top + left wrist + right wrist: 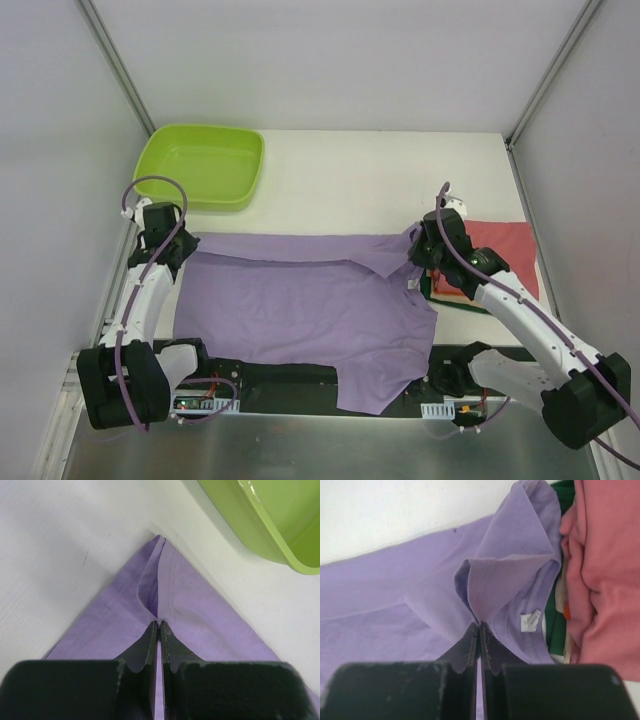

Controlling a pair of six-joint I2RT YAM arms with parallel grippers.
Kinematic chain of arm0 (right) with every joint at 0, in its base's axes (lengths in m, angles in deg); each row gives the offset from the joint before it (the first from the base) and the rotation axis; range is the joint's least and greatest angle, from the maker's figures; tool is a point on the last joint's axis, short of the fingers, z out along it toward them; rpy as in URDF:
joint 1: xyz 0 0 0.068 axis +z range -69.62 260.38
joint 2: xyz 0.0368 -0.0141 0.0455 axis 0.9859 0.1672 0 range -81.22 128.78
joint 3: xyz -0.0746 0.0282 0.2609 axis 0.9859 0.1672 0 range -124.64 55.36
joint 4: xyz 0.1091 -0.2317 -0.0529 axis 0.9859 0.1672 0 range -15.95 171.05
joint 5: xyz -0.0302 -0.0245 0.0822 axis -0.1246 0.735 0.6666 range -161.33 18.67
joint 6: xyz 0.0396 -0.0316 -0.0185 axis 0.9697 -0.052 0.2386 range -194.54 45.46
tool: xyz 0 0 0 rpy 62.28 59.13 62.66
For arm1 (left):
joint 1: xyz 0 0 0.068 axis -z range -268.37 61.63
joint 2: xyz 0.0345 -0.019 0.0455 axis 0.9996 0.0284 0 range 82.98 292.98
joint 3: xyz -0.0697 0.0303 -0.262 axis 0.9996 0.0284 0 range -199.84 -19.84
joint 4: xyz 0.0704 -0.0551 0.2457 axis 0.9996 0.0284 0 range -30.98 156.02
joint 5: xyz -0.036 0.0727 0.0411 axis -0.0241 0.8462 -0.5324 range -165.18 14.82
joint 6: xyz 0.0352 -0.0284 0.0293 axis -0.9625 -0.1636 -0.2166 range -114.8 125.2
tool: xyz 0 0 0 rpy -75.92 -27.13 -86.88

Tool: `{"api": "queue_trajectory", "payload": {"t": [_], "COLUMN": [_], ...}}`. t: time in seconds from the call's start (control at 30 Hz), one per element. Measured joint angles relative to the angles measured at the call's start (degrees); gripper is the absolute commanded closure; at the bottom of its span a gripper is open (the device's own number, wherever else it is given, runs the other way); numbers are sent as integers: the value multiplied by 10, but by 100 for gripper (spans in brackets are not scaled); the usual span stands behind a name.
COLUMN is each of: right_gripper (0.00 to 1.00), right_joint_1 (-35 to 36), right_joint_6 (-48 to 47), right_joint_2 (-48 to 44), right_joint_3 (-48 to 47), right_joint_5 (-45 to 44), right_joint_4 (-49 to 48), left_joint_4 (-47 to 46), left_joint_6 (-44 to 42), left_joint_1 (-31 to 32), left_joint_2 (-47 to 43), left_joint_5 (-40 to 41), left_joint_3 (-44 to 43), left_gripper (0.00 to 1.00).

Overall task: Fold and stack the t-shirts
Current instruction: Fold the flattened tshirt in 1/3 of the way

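On the white tabletop [380, 170] the lilac t-shirt [300, 310] lies spread sideways, collar end against the folded stack topped by the red shirt [500, 250], one sleeve trailing off the near edge. Its cloth is thin and faintly creased, with a white neck label [530, 621] showing. The left pincer [159, 625] is clenched on the far left corner, and the right pincer [479, 626] is clenched on a raised fold by the collar. The fold will likely go best if both travel together at one height, keeping the edge taut and clear of the stack.
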Motion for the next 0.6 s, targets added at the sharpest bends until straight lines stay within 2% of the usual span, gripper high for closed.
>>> {"api": "queue_trajectory", "payload": {"t": [0.23,0.37,0.6], "right_gripper": [96,96,89], "right_joint_1": [33,47,70], "right_joint_6": [33,44,59], "right_joint_2": [-55,-58,-58], "right_joint_3": [37,51,64], "right_joint_5": [-24,-27,-7], "right_joint_4": [33,45,67], "left_joint_4": [1,1,5], "left_joint_6": [0,0,0], "left_joint_1": [-6,-7,-7], "left_joint_2": [13,15,14], "left_joint_5": [7,7,10], "left_joint_3": [5,7,28], "left_gripper": [100,100,100]}}
